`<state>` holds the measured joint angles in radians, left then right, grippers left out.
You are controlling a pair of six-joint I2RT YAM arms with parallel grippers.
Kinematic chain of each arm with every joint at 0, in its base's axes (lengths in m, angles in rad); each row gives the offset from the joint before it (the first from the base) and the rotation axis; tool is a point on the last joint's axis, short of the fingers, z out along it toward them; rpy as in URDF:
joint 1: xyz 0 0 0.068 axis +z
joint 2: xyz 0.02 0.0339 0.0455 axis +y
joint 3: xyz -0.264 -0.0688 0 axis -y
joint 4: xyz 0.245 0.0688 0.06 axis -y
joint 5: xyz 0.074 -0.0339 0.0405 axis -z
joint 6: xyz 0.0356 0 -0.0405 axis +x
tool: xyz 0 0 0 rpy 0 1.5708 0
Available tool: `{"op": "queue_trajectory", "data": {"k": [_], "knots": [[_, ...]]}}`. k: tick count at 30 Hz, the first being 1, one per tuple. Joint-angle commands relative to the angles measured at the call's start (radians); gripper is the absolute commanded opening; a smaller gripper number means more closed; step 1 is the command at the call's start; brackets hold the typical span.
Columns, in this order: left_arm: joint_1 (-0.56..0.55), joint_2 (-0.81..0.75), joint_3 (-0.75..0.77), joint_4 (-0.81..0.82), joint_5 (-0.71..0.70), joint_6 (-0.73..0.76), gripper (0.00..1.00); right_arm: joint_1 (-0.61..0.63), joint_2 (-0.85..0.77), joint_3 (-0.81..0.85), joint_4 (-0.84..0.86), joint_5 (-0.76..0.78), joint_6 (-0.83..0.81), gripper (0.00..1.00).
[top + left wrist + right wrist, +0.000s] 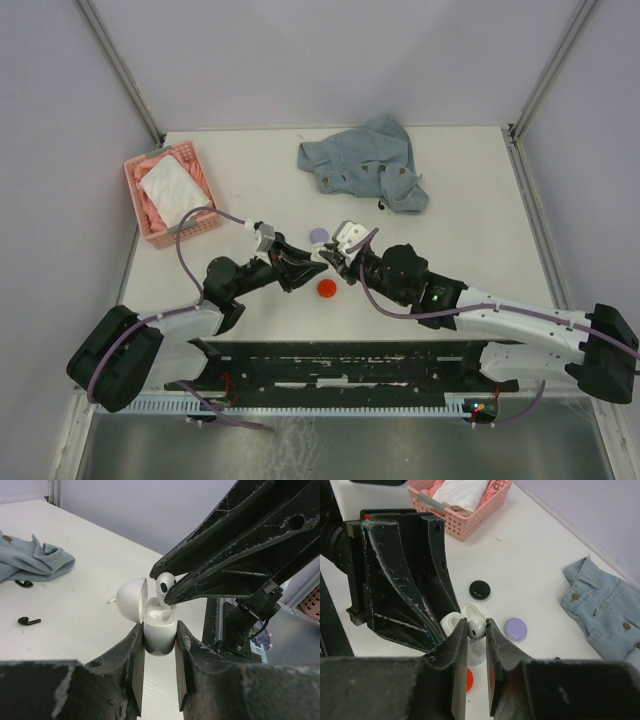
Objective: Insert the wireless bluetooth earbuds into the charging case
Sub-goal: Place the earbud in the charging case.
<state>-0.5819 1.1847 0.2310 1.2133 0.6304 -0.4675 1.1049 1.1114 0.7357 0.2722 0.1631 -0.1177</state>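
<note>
In the centre of the left wrist view, the left gripper (159, 630) clamps the open white case (160, 641) while the right gripper (475, 632) pinches a white earbud (163, 583) at its opening. Only the right wrist view shows a black disc (480, 589).

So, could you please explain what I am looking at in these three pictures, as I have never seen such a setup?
These are two robot arms bolted to a table. One picture looks down from above; the other two come from a camera on each wrist. The left claw grips an open white case, and the right claw holds a white earbud at its opening. On the table lie a pink basket, a denim garment, a lilac case, a red case, a black case and two loose black earbuds.
</note>
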Motion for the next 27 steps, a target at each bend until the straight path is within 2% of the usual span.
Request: {"op": "queue_trajectory", "data": {"k": [1, 11, 27], "knots": [[0.002, -0.028, 0.019, 0.181, -0.009, -0.037, 0.03, 0.019, -0.009, -0.035, 0.006, -0.075, 0.026, 0.14], [0.002, -0.024, 0.013, 0.251, 0.012, -0.078, 0.03, 0.007, -0.048, -0.075, 0.024, -0.141, 0.011, 0.15], [0.003, -0.021, 0.019, 0.292, 0.027, -0.155, 0.03, -0.038, -0.106, -0.019, -0.124, -0.358, -0.087, 0.13]]}}
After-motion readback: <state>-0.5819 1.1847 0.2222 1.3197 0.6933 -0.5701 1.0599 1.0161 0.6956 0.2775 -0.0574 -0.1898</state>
